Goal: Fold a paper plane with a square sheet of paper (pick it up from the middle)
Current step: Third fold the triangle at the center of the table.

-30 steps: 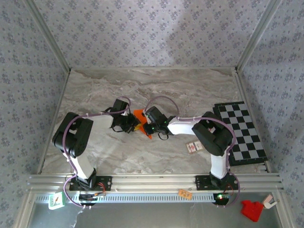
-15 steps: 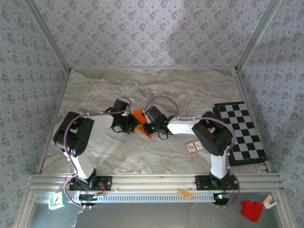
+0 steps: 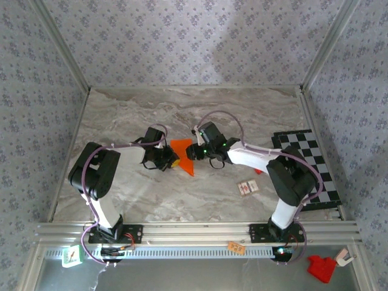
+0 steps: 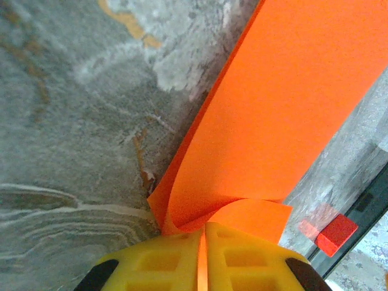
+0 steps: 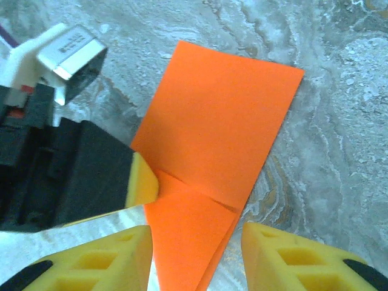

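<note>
The orange paper (image 3: 182, 150) sits near the middle of the marble desk (image 3: 254, 115), right between the two arms. It isn't a flat square. In the right wrist view (image 5: 224, 115) it shows a broad panel with a diagonal crease, and a smaller flap folded over it narrows to a point at one end.

The left end effector (image 4: 203, 257) is pinched tight on the paper's left edge, with a thin sliver of orange caught between its yellow pads. The sheet curls up off the desk where it is gripped. The right end effector (image 5: 197, 236) hangs just over the pointed end with its fingers well apart, holding nothing.

I'd say the job is partway through. Some folds are in, but this is not yet a narrow dart with a centre crease, so the lengthwise fold and the wings look left to do. The checkered board (image 3: 306, 163) lies off to the right, well apart from the paper.
</note>
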{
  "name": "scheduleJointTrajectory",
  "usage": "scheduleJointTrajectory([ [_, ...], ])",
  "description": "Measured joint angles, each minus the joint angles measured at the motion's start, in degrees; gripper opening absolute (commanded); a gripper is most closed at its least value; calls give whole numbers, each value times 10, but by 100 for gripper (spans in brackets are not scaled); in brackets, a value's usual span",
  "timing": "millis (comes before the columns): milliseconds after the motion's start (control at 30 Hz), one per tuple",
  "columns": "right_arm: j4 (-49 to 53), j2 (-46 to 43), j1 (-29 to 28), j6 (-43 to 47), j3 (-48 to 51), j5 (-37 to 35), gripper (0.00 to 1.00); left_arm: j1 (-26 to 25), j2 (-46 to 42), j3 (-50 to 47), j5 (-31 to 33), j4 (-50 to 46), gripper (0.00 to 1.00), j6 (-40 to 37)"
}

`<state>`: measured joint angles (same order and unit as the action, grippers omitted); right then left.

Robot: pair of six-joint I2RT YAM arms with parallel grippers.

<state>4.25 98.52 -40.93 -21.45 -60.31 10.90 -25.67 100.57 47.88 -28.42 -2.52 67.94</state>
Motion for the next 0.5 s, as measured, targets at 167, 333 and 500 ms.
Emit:
scheduleJointTrajectory([
  [167,19,-1,2,0,0,66,29,0,0,1,0,-2,12,0],
  [333,30,24,-6,0,-1,118,23,0,0,1,2,-2,11,0],
  [500,42,57,-24,0,-8,134,21,0,0,1,2,-2,11,0],
])
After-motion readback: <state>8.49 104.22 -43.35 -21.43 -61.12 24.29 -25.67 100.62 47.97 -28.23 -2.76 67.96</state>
